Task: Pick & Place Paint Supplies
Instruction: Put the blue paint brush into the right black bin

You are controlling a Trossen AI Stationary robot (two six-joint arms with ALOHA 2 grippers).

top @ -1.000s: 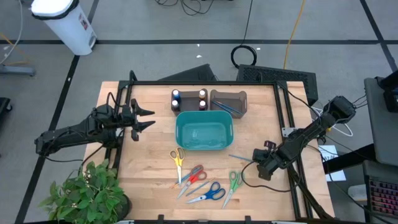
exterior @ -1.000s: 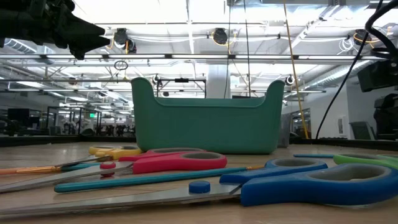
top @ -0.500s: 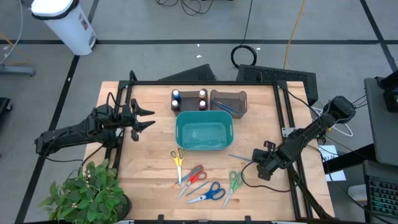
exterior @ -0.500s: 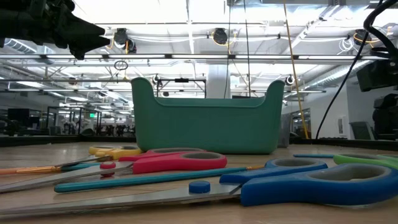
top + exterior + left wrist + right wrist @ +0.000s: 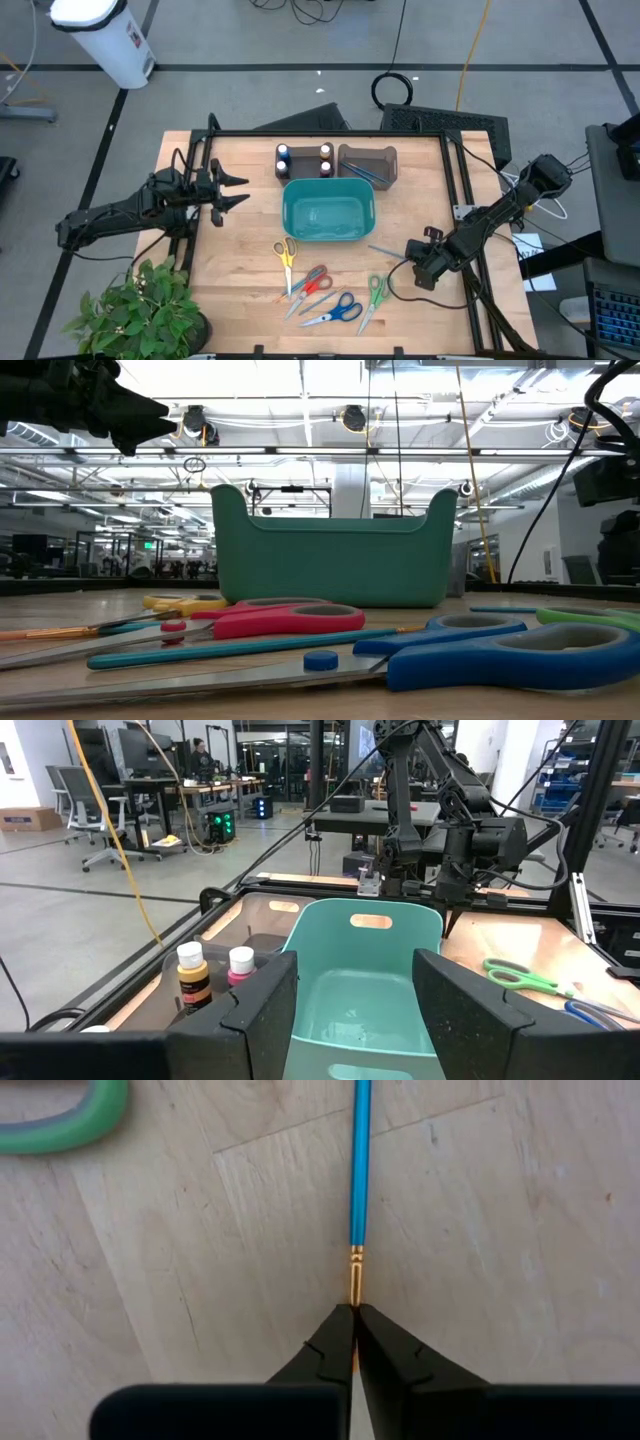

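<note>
Fingers point(image 5: 335, 1345) of the right hand point(image 5: 352, 1315) are pressed together on the gold ferrule end of a blue paintbrush point(image 5: 359, 1170), which lies flat on the table point(image 5: 240, 250); whether the brush is lifted cannot be told. In the high view this hand point(image 5: 413, 262) is seen low over the table's right side, just beside the green scissors point(image 5: 373, 296). The left hand point(image 5: 232, 190) is held above the table's left side with its fingers point(image 5: 262, 1010) parted and nothing between them, pointed toward the teal bin point(image 5: 327, 209). Behind the bin, four paint bottles point(image 5: 303, 159) are stood in a group, and more brushes are seen in a brown tray point(image 5: 368, 165) next to them. Yellow, red and blue scissors point(image 5: 318, 290) are spread in front of the bin.
</note>
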